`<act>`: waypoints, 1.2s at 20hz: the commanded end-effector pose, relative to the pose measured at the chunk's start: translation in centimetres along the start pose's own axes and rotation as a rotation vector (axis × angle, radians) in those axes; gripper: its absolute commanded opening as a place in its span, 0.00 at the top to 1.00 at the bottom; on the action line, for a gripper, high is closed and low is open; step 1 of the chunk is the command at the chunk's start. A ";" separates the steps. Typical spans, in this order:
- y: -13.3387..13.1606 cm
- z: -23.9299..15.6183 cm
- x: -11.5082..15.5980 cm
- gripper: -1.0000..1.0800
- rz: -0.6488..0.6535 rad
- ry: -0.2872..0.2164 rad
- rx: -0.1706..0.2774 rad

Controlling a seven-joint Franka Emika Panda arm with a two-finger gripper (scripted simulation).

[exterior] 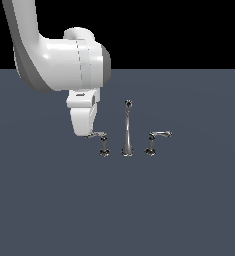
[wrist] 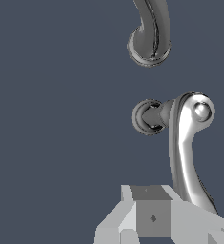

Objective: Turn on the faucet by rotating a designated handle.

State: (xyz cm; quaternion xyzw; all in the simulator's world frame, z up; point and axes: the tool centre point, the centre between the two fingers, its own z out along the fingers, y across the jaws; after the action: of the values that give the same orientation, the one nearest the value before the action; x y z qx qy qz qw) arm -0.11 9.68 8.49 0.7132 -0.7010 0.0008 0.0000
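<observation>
Hovering low at the exterior view's left of the set, the end effector [exterior: 89,131] sits right at the free tip of the handle [exterior: 100,136]. Finger spacing is not readable in either view, so whether it's released or clenched I cannot tell. In the wrist view a grey finger [wrist: 149,217] overlaps the lever's thin end, looks like contact, but a real grip is unclear.

Handle is the chrome lever on the exterior view's left: thin curved arm on a short post, arm pointing left toward the end effector, round cap on top of the post in the wrist view. It stands on the dark grey table [exterior: 117,210].

The faucet [exterior: 127,130] has a tall slim spout at centre, flared base, dark knob on top, just beside the handle on its right. The other lever [exterior: 156,140] is further right, mirror shape, arm pointing right.

White arm [exterior: 64,55] comes down from the upper left.
</observation>
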 end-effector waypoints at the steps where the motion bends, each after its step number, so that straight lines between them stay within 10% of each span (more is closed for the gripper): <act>1: 0.9 0.0 -0.5 1.00 -0.002 0.000 -0.001; 24: 6.3 0.0 -0.3 1.00 -0.015 -0.006 0.001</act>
State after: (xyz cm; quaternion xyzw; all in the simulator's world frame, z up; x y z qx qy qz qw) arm -6.47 9.86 8.48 0.7183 -0.6957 -0.0009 -0.0022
